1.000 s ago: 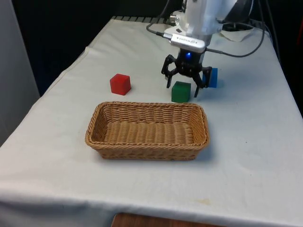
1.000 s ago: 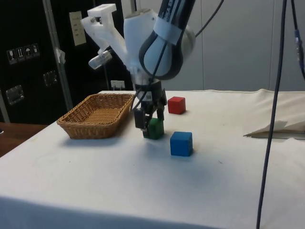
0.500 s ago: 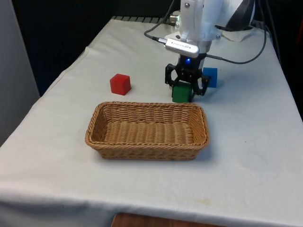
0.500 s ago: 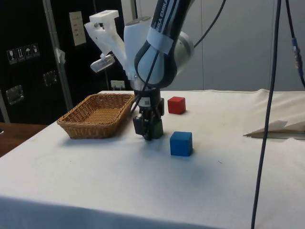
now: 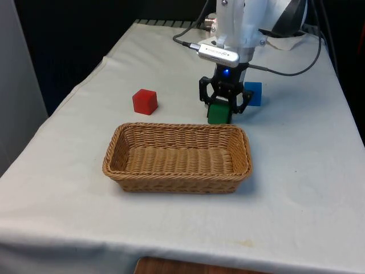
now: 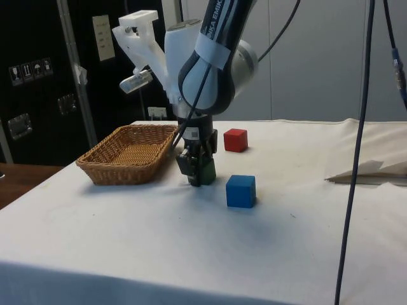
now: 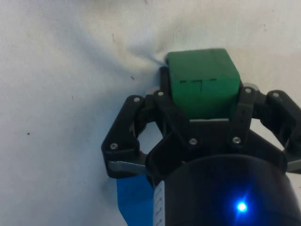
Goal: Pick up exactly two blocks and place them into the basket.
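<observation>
The green block (image 5: 218, 112) (image 6: 205, 171) (image 7: 202, 84) rests on the white cloth just behind the wicker basket's (image 5: 177, 157) far rim. My gripper (image 5: 222, 107) (image 6: 196, 173) (image 7: 203, 106) is shut on it, a finger pressed against each side. The blue block (image 5: 252, 93) (image 6: 241, 190) lies close by, toward the front view's right. The red block (image 5: 145, 101) (image 6: 235, 140) sits apart at the front view's left. In the side view the basket (image 6: 127, 152) has nothing in it.
Black cables (image 5: 285, 63) trail from the arm over the cloth at the far end. A fold of white cloth (image 6: 369, 171) rises at the side view's right. Bare cloth spreads in front of the basket toward the table's near edge.
The fingers stood wide on either side of the green block one second ago and have closed onto it. The block has not left the cloth.
</observation>
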Tool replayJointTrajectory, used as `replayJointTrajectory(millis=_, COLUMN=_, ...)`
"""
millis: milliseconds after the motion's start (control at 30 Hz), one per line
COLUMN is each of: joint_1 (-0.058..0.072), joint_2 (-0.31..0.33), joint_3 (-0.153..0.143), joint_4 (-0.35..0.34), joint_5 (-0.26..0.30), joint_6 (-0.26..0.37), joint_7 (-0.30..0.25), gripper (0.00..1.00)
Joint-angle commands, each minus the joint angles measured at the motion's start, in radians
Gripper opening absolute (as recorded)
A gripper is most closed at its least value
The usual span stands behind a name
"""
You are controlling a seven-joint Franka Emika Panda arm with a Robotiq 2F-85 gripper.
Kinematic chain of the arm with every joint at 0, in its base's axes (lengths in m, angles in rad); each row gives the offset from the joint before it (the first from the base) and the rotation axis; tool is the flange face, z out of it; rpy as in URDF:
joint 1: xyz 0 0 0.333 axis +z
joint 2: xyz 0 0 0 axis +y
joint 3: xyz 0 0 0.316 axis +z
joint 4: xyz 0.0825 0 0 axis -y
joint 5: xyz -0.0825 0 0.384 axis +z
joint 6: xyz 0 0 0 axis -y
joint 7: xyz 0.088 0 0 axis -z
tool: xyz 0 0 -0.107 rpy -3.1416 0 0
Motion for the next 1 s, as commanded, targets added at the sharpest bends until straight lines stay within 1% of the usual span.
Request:
replayJointTrajectory(millis=0, joint_1=0.022, joint_2=-0.036, joint_3=-0.03, joint_4=-0.009, joint_5=-0.021, joint_6=-0.026, joint_7=0.007, gripper=0.0)
replayJointTrajectory(millis=33, joint_1=0.0, joint_2=0.0, joint_3=0.0, joint_4=0.0, joint_5=0.0, joint_6=0.0, joint_7=0.0, gripper=0.0)
replayJointTrajectory(millis=67, joint_1=0.0, joint_2=0.0, joint_3=0.0, joint_4=0.0, joint_5=0.0, joint_6=0.0, joint_7=0.0, gripper=0.0)
replayJointTrajectory(millis=100, joint_1=0.027, joint_2=-0.04, joint_3=-0.036, joint_4=-0.011, joint_5=-0.025, joint_6=-0.03, joint_7=0.01, gripper=0.0)
replayJointTrajectory(millis=200, joint_1=0.031, joint_2=-0.045, joint_3=-0.04, joint_4=-0.013, joint_5=-0.028, joint_6=-0.033, joint_7=0.012, gripper=0.0)
replayJointTrajectory(millis=300, joint_1=0.031, joint_2=-0.045, joint_3=-0.04, joint_4=-0.013, joint_5=-0.028, joint_6=-0.033, joint_7=0.012, gripper=0.0)
replayJointTrajectory(millis=333, joint_1=0.0, joint_2=0.0, joint_3=0.0, joint_4=0.0, joint_5=0.0, joint_6=0.0, joint_7=0.0, gripper=0.0)
replayJointTrajectory(millis=367, joint_1=0.031, joint_2=-0.045, joint_3=-0.04, joint_4=-0.013, joint_5=-0.028, joint_6=-0.033, joint_7=0.012, gripper=0.0)
replayJointTrajectory(millis=567, joint_1=0.031, joint_2=-0.045, joint_3=-0.04, joint_4=-0.013, joint_5=-0.028, joint_6=-0.033, joint_7=0.012, gripper=0.0)
replayJointTrajectory(millis=600, joint_1=0.0, joint_2=0.0, joint_3=0.0, joint_4=0.0, joint_5=0.0, joint_6=0.0, joint_7=0.0, gripper=0.0)
replayJointTrajectory(millis=633, joint_1=0.031, joint_2=-0.045, joint_3=-0.04, joint_4=-0.013, joint_5=-0.028, joint_6=-0.033, joint_7=0.012, gripper=0.0)
replayJointTrajectory(millis=900, joint_1=0.031, joint_2=-0.045, joint_3=-0.04, joint_4=-0.013, joint_5=-0.028, joint_6=-0.033, joint_7=0.012, gripper=0.0)
replayJointTrajectory(millis=933, joint_1=0.0, joint_2=0.0, joint_3=0.0, joint_4=0.0, joint_5=0.0, joint_6=0.0, joint_7=0.0, gripper=0.0)
replayJointTrajectory(millis=967, joint_1=0.031, joint_2=-0.045, joint_3=-0.04, joint_4=-0.013, joint_5=-0.028, joint_6=-0.033, joint_7=0.012, gripper=0.0)
